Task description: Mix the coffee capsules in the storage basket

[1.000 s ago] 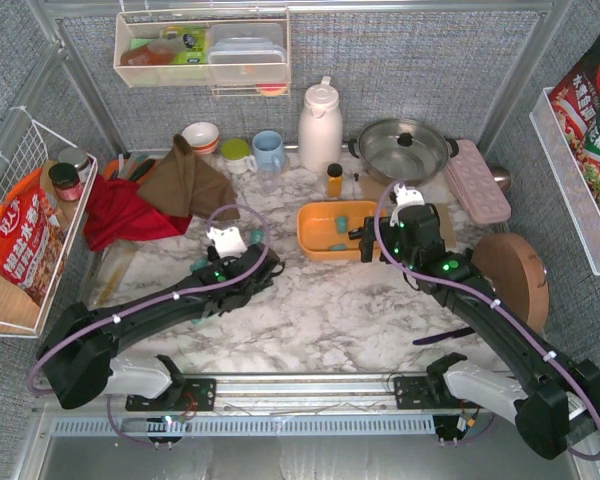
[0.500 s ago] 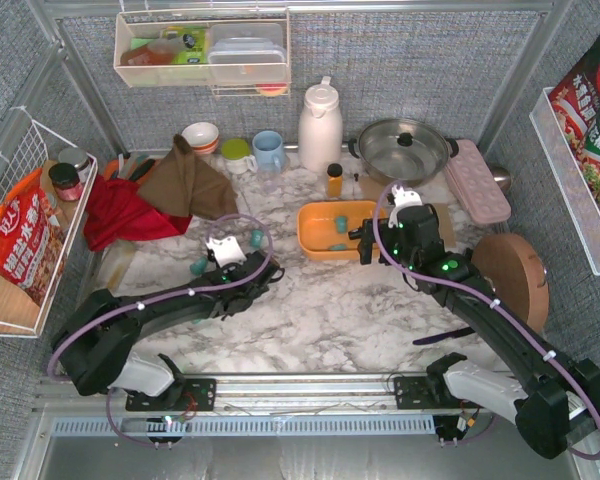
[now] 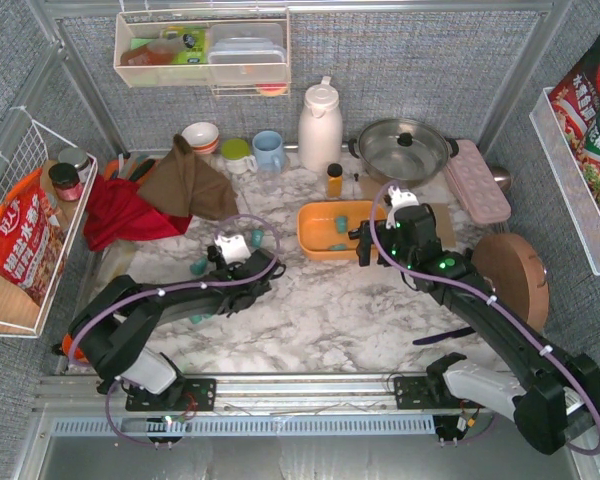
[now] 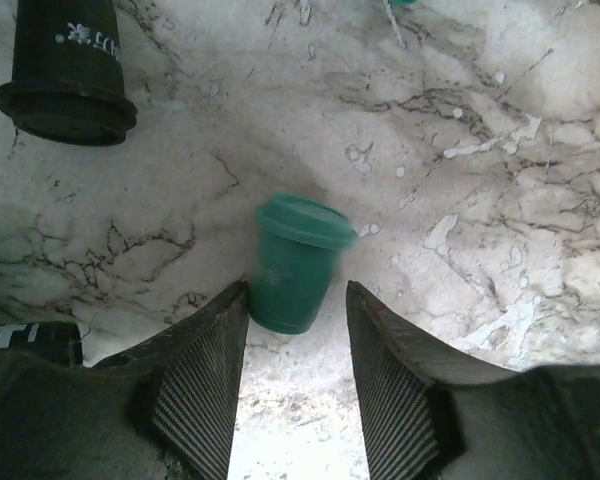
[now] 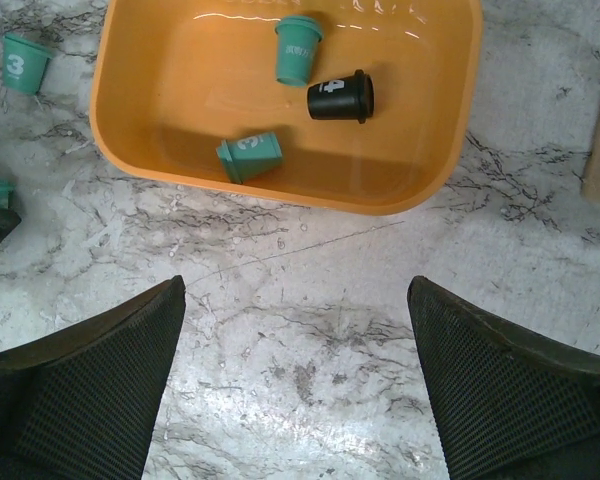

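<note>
I'm working in a mock kitchen booth: marble tabletop (image 3: 320, 310), steel pot (image 3: 400, 150) and white thermos (image 3: 320, 128) along its far edge, grey fabric walls (image 3: 400, 60) on aluminium framing (image 3: 310, 385).

Reference point: the storage basket (image 3: 315, 235), on the table (image 3: 320, 310).

Inside the basket: three coffee capsules (image 5: 250, 158).

Left of the basket, on the table: several loose capsules (image 3: 257, 238), green and black.

The left gripper (image 3: 230, 252) stands left of the basket, among those capsules. A capsule (image 4: 298, 262) lies between its fingers (image 4: 205, 390).

The right gripper (image 3: 366, 240) is just beside the basket's right edge.

Behind the basket: bottle (image 3: 334, 180) nearest, then jug (image 3: 320, 125) and pot (image 3: 400, 148).

Behind and to the right: egg tray (image 3: 477, 180).
</note>
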